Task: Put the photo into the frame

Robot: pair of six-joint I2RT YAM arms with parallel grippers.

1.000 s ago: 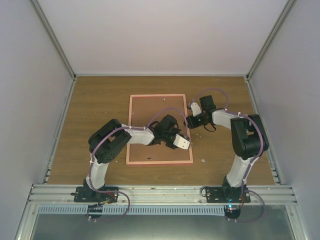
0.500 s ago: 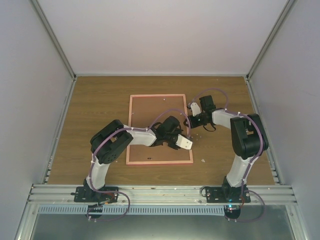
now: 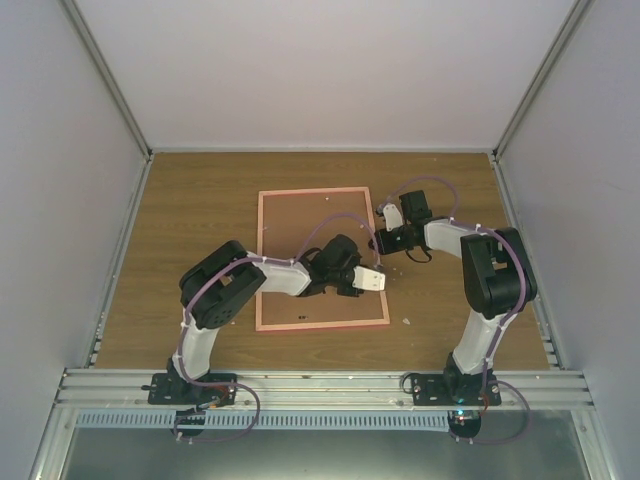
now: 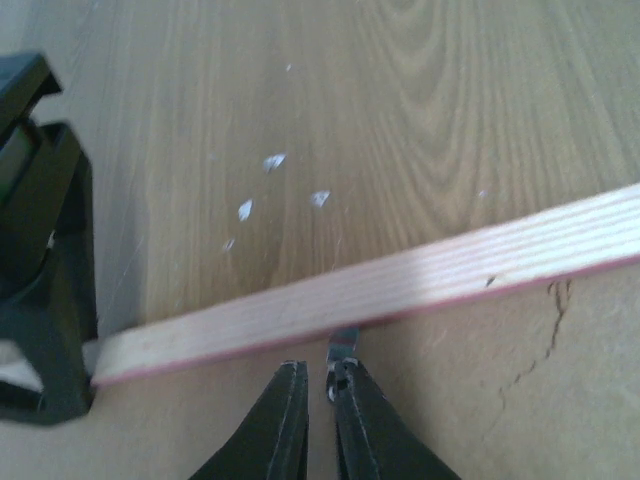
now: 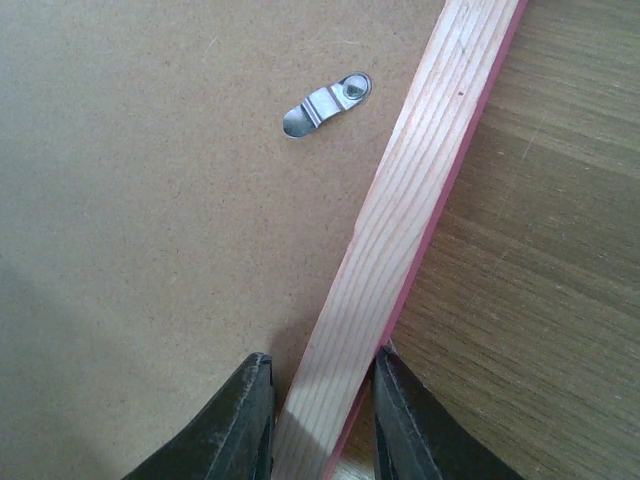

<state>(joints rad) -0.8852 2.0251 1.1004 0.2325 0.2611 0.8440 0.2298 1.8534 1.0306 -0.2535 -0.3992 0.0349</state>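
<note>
Frame (image 3: 320,325) flat on the table (image 3: 200,200), back side up, brown backing board (image 3: 300,225) filling it, out in front of both arms. Around its right-hand wooden rail, toward the far end, right jaws (image 5: 318,365) clamped, one finger on each side. Just beside that rail, on the board, a small metal tab (image 5: 327,105). Lower along the same rail, left jaws (image 4: 318,368) almost shut, tips at another little tab (image 4: 341,350) — hard to tell whether pinching it.

A wooden table (image 3: 200,200) carries a brown backing board (image 3: 300,215) at its middle. A metal clip (image 5: 327,104) lies on the board near its right edge. White specks (image 4: 272,160) dot the table right of the board.
</note>
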